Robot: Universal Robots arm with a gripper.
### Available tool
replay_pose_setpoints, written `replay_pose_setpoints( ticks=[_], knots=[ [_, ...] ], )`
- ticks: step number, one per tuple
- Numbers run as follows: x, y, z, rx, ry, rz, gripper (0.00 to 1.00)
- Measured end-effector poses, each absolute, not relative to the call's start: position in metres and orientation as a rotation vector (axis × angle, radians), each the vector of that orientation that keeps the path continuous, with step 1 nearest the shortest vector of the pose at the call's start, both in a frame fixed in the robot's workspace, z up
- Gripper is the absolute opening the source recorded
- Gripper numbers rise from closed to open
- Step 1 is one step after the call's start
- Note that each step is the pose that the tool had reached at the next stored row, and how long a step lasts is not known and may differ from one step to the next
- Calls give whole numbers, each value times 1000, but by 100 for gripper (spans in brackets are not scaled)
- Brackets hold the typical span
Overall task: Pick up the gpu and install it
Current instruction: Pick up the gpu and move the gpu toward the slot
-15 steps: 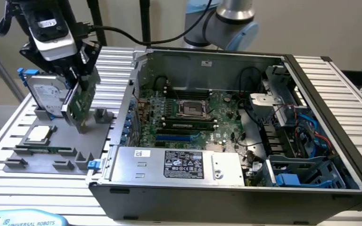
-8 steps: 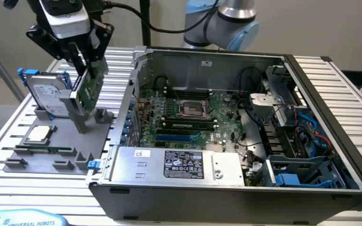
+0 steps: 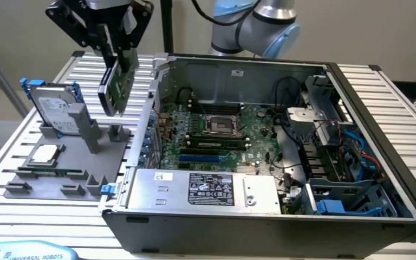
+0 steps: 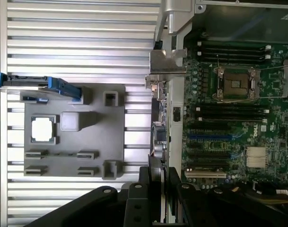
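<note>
In the upper left of the exterior view, the black claw (image 3: 117, 51) hangs in the air and is clamped on the gpu (image 3: 119, 86). The claw grips the card at its upper end, and the card hangs down from it, nearly upright with a slight tilt. The green face of the card looks toward the exterior view's right, and its other face is dark. The card touches nothing below it. Its lower end is above the edge of the gray holder (image 3: 49, 185), just beside the wall of the open computer case (image 3: 266, 233).

The gray holder lies on the slatted metal tabletop (image 3: 49, 216) at the exterior view's left. A silver hard drive (image 3: 52, 111) with blue rails stands upright at the back of it. A small square silver chip (image 3: 45, 153) lies flat nearer the front.

The case lies on its side with the inside open. The green motherboard (image 3: 222, 130) is in the middle of it.

In the wrist view, the claw (image 4: 159, 189) holds the gpu (image 4: 161, 137) edge-on, with the silver bracket (image 4: 165, 64) at the end far from the fingers. The card lies along the line between the tabletop (image 4: 77, 42) with the holder (image 4: 68, 142) and the motherboard (image 4: 229, 118).
</note>
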State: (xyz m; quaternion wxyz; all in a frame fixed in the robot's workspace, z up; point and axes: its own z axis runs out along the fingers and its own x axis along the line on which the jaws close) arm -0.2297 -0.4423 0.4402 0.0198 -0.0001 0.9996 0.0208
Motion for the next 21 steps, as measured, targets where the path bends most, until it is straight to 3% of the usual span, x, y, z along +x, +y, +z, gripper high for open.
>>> replay_pose_setpoints(
  ticks=[6, 21],
  knots=[
    [-202, -442, 451, 0, 3117, 65, 27],
    [-134, -442, 445, 1, 3133, 56, 27]
  ],
)
